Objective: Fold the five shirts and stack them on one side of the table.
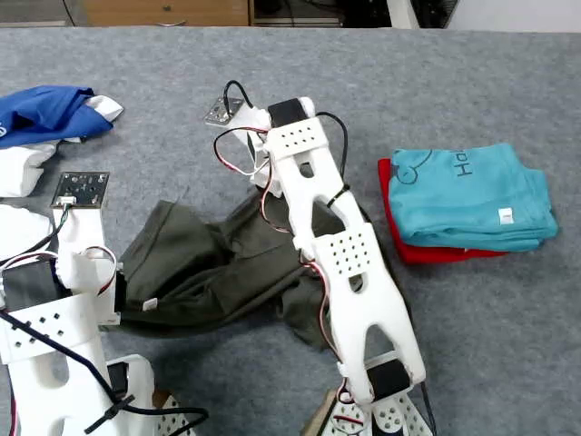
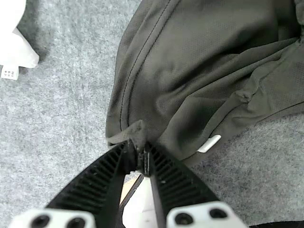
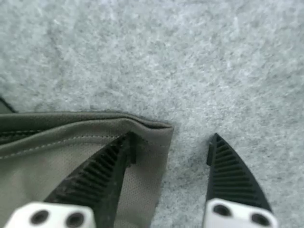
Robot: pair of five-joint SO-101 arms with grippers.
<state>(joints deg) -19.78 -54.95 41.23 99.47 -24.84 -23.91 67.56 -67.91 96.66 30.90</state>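
From above, the olive shirt [image 1: 209, 263] lies crumpled mid-tabletop [image 1: 454, 73], with the teal shirt [image 1: 472, 195] stacked on what seems a red shirt [image 1: 413, 252]; the left wrist view has the left pincer [image 2: 140, 154] clamped on the olive shirt's edge; the right wrist view has the right pincer [image 3: 172, 142] apart at its corner.

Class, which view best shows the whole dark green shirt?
High view: the dark green shirt shows nearly whole, crumpled. Left wrist view: an edge pinched by the left gripper. Right wrist view: one corner at the open right gripper.
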